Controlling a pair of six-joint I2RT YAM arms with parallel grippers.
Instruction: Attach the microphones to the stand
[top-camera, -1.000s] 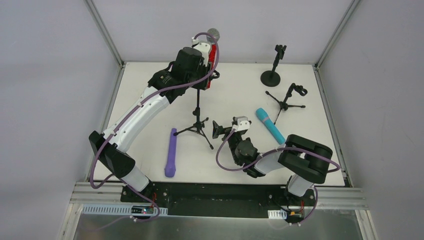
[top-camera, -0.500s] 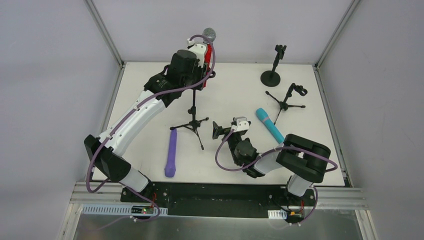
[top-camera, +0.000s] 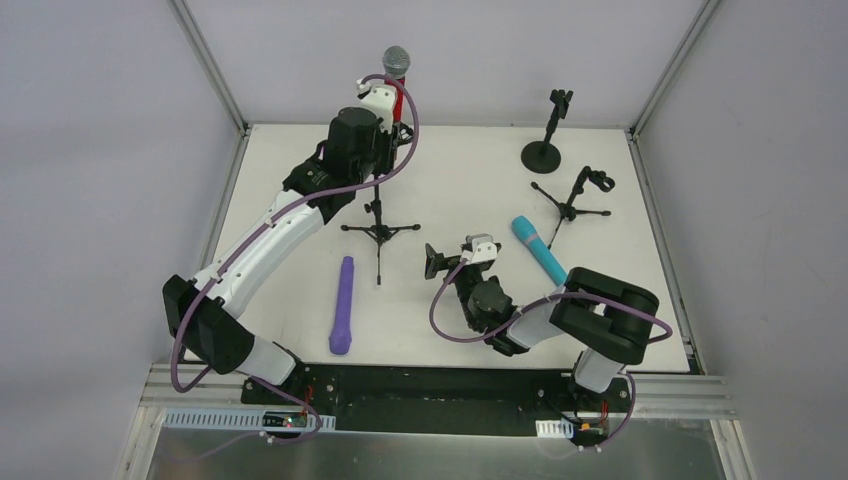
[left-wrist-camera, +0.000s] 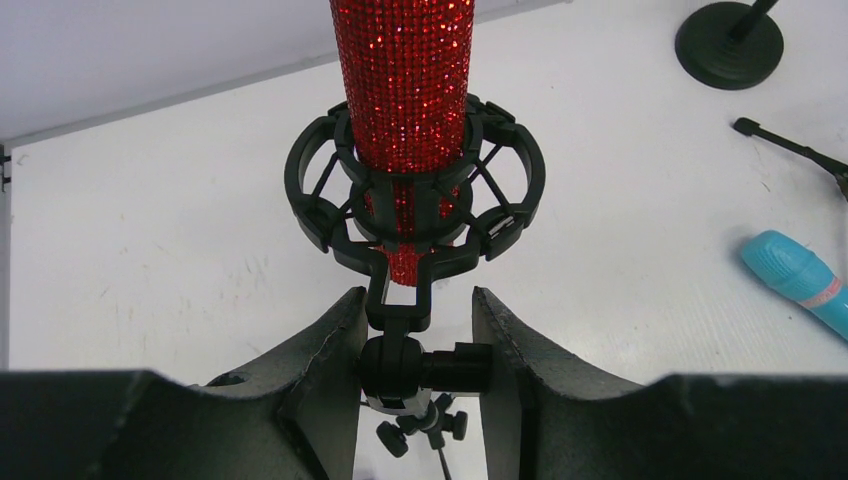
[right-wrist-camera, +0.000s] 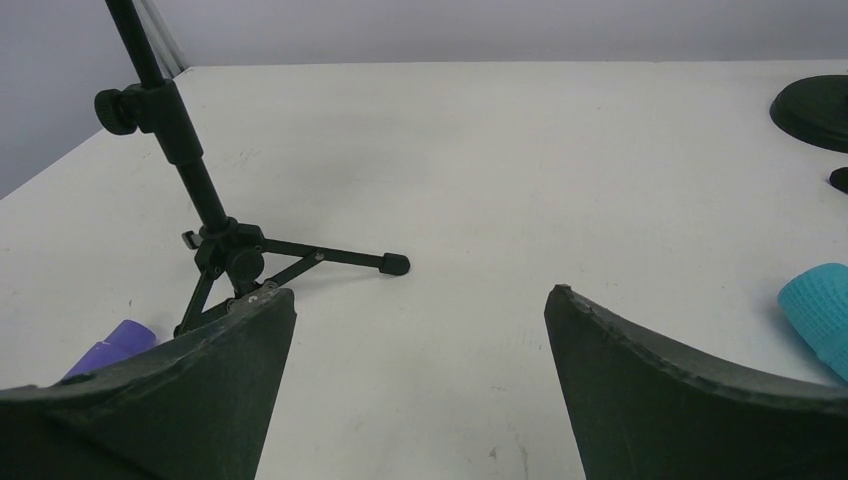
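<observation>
— Inspector: How many microphones did you record on the table?
— Arm: I counted three: one red microphone (left-wrist-camera: 405, 90), one cyan microphone (top-camera: 541, 251) and one purple microphone (top-camera: 343, 305).
— Inspector: And the stands?
— Arm: I counted three again. Two were tripods, the tall tripod stand (top-camera: 378, 230) and the low tripod stand (top-camera: 570, 208). One was a round-base stand (top-camera: 542, 155).

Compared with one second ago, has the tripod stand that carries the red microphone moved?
Yes. The tripod stand has shifted left and farther back, away from the purple microphone, which has stayed where it lay.
</observation>
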